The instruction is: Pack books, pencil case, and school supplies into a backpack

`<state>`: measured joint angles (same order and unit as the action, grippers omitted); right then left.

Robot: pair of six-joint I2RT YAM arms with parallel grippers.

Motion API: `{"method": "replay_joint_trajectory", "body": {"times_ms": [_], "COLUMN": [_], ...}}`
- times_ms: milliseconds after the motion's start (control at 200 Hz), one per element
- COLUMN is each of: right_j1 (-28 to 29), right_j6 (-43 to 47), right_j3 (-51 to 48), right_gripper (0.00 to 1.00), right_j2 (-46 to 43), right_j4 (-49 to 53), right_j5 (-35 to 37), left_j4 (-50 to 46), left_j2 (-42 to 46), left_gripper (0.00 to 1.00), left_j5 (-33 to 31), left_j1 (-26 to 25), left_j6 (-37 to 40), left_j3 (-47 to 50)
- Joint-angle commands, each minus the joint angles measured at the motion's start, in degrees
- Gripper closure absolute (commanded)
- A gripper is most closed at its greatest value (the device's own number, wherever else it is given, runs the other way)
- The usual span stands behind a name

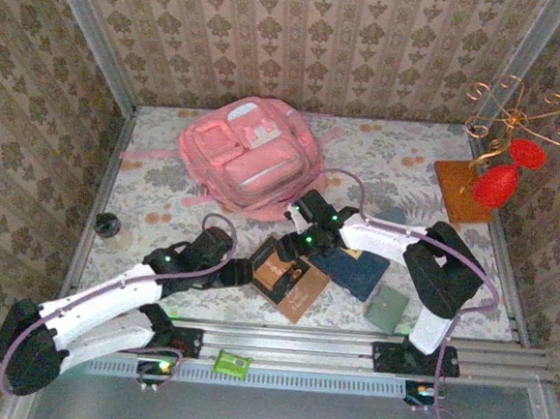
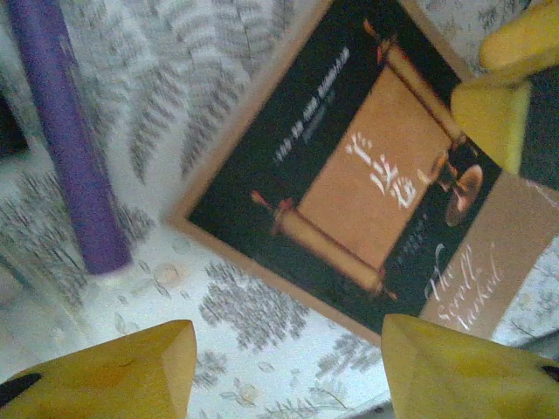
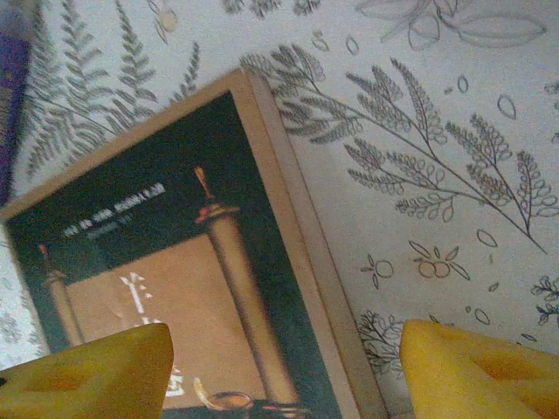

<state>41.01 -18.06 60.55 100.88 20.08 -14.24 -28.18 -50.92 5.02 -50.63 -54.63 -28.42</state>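
Left fingers (image 2: 113,375): standing spread, gripping nothing, hovering beside the dark brown-black book with an orange scroll picture (image 2: 349,175).
Right fingers (image 3: 87,375): standing spread, empty, hanging over that book's edge.
Thin purple cable (image 2: 70,148): looping above the fern-printed surface (image 2: 262,314) beside the book.
Navy blue book (image 1: 353,264): lying beside the dark one.
Large pink fabric backpack (image 1: 250,154): lying farther back, apart from both books.

The books (image 1: 298,289) lie on the table (image 1: 165,196) before the backpack (image 1: 250,154).
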Motion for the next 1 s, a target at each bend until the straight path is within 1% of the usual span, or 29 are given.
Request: {"method": "replay_joint_trajectory", "body": {"times_ms": [0, 50, 105, 195, 290, 365, 455, 610, 730, 795, 845, 995], "right_j1": [0.1, 0.1, 0.1, 0.1, 0.0, 0.0, -0.5, -1.2, -2.4, -3.3, -3.4, -3.6], "right_j6": [1.5, 1.2, 0.8, 1.0, 1.1, 0.9, 0.2, 0.1, -1.2, -3.0, -3.9, -4.0], "right_j3": [2.6, 2.6, 3.1, 3.6, 3.7, 2.9, 2.0, 1.3, -0.7, -2.1, -2.5, -1.9], "right_gripper": [0.31, 0.32, 0.32, 0.32, 0.35, 0.36, 0.38, 0.43, 0.48, 0.53, 0.58, 0.76], "right_j2": [2.8, 3.3, 4.1, 5.2, 5.8, 5.3, 5.4, 6.2, 5.4, 4.3, 3.9, 2.7], "right_j4": [6.3, 6.2, 6.8, 7.8, 8.0, 7.2, 6.8, 6.5, 1.7, -2.6, -4.5, -5.1], "right_j5": [-2.4, -3.6, -3.8, -2.0, -2.7, -6.0, -10.9, -17.8, -23.2, -25.6, -26.2, -25.3], "left_j4": [4.3, 7.9, 9.3, 13.3, 16.9, 21.1, 23.2, 24.4, 26.4, 26.7, 27.4, 27.3], "left_j2": [-0.2, -1.6, -3.5, -6.6, -11.4, -15.7, -19.1, -19.8, -20.1, -20.3, -20.3, -20.6], "left_gripper": [0.43, 0.42, 0.40, 0.38, 0.37, 0.37, 0.39, 0.41, 0.41, 0.41, 0.41, 0.41], "left_j5": [-1.6, -2.1, -2.6, -3.9, -3.5, 0.2, 0.7, -0.3, -0.3, -0.6, -0.6, -0.4], "left_j1": [-3.3, -4.8, -5.2, -5.3, -4.8, -3.6, -3.1, -2.0, -1.0, -0.7, -0.4, 0.3], "left_j6": [-12.3, -13.6, -13.9, -13.2, -10.8, -9.3, -8.9, -8.1, -8.1, -7.9, -7.9, -6.9], "left_j3": [3.3, 4.6, 4.8, 4.7, 3.2, 2.9, 2.5, 2.7, 3.6, 3.6, 3.7, 2.8]}}
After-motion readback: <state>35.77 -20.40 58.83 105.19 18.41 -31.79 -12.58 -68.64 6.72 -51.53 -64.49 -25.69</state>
